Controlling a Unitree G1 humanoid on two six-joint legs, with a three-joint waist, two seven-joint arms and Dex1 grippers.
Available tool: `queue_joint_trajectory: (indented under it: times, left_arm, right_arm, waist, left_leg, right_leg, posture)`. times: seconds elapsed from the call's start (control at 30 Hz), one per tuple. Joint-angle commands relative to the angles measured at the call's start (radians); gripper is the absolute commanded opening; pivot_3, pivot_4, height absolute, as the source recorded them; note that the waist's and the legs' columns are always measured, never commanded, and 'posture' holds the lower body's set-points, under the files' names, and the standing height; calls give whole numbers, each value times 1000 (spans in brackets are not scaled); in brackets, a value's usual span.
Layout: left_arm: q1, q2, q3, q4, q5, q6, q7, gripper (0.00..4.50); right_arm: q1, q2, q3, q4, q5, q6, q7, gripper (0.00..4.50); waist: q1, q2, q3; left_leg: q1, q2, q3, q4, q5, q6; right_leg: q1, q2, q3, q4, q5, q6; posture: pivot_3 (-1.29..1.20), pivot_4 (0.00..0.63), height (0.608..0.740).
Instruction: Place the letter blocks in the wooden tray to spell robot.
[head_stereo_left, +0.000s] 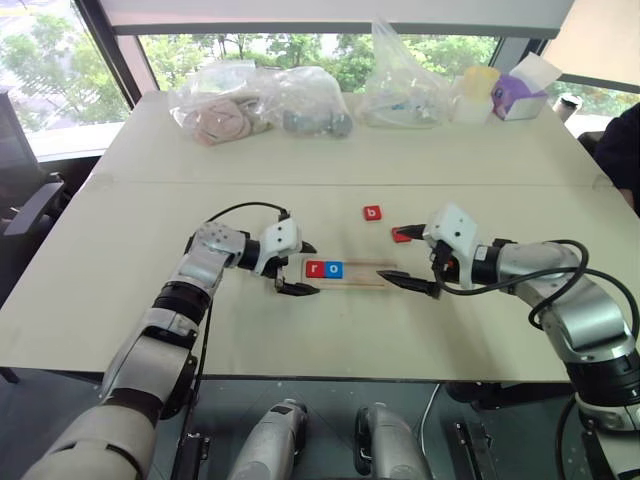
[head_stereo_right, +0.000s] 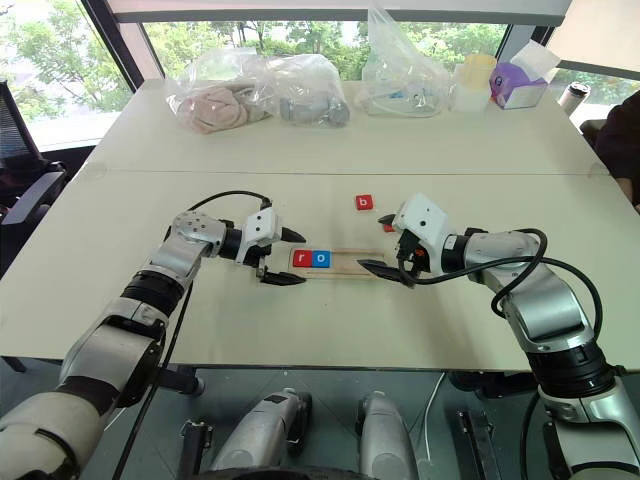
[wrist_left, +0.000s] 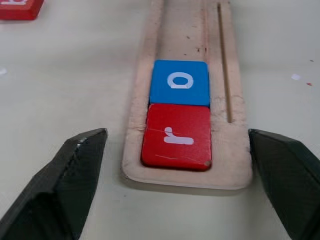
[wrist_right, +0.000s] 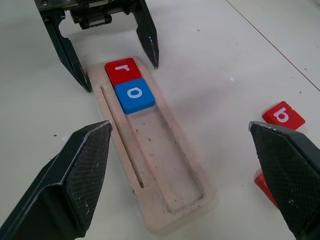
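Left gripper (head_stereo_left: 299, 268): jaws spread wide, empty, straddling the left end of the wooden tray (wrist_right: 172, 187). Right gripper (head_stereo_left: 408, 258): jaws likewise apart, empty, flanking the tray's right end. In tray: red r block (wrist_left: 176, 136) hard against the end rim, blue o block (wrist_left: 179, 82) touching it; remaining length bare. On desk (head_stereo_left: 120, 300) beyond tray: red b block (head_stereo_left: 372, 212); second red block (head_stereo_left: 402, 236), letter possibly hidden, near the upper right finger. Open desk all around.

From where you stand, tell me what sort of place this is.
Probably an office or lab room: two pale tables pushed together by large windows onto trees, with an office chair to one side and bagged supplies.
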Motion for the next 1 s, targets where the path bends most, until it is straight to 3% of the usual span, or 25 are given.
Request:
queue_joint_trajectory:
  times: [0.03,0.37,0.57,0.83,1.0]
  left_arm:
    - [30,-3,-34,-17,26,20,-5,4477]
    - [38,28,31,-112,-42,61,-1,4477]
    - [73,64,84,-294,-125,182,3,4477]
    - [201,169,251,-751,-364,545,80,4477]
    - [305,257,368,-980,-483,704,168,4477]
  right_arm:
    - [-14,-2,-24,-36,7,-10,0,4500]
    - [-27,11,-15,-24,7,-11,-1,4500]
    - [-57,108,-19,30,13,14,-76,4500]
    - [-210,321,46,187,-118,98,-342,4500]
    - [-307,491,10,331,-171,208,-560,4500]
  waist:
    - [0,0,0]
    - [-2,0,0]
    - [-6,-1,0]
    - [-26,0,0]
    - [-34,0,1]
  left_leg:
    - [0,0,0,0,0,0]
    - [0,0,0,0,0,0]
    - [0,1,0,-1,0,0]
    - [0,1,0,-2,0,0]
    - [0,1,1,-4,0,-1]
  right_leg:
    - [0,0,0,0,0,0]
    - [0,0,0,0,0,0]
    - [-2,1,0,0,0,0]
    - [-3,2,2,0,0,-1]
    - [-5,3,4,1,0,-1]
  posture:
    - [0,150,729]
    - [0,150,729]
    - [0,150,729]
    - [0,150,729]
    - [0,150,729]
